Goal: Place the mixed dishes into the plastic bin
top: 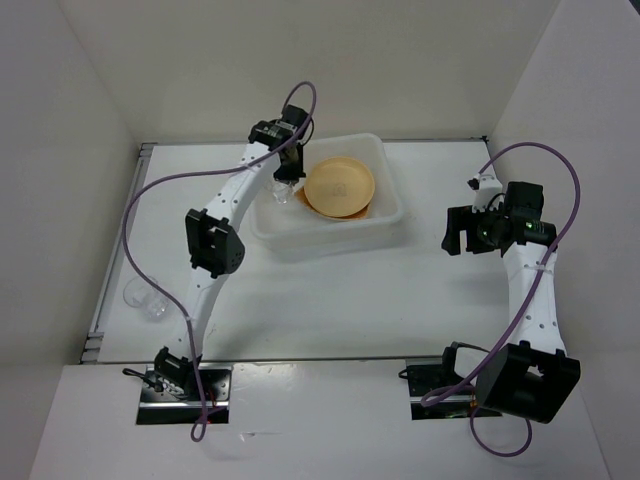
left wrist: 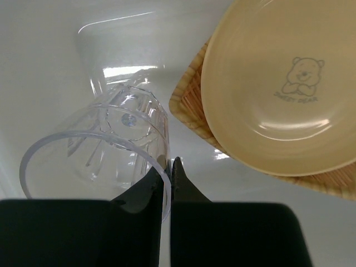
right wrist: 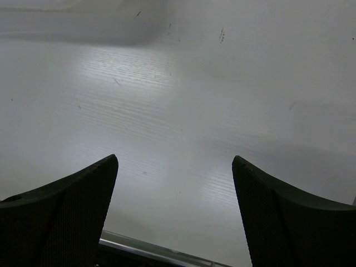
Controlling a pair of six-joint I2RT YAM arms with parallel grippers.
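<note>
Pinches the clear cup (left wrist: 94, 150) by its rim in the left gripper (left wrist: 170, 167), inside the plastic bin (top: 335, 245) beside the round plate (left wrist: 278, 83). Holds the right gripper (right wrist: 175, 183) wide apart, empty.

My translucent white plastic bin (top: 322, 243) holds a round pale orange plate (top: 340, 185) atop a woven orange plate (left wrist: 192, 99), with a clear plastic cup (left wrist: 100, 153) at its left.

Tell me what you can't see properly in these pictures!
- Rounded-triangular woven orange plate: left wrist view, mostly covered by the round pale orange plate; any second round plate underneath is hidden.
- Small clear plastic cup on the table: top view, too small and see-through to tell upright or tipped.
- Translucent white plastic bin: right wrist view misses it.
</note>
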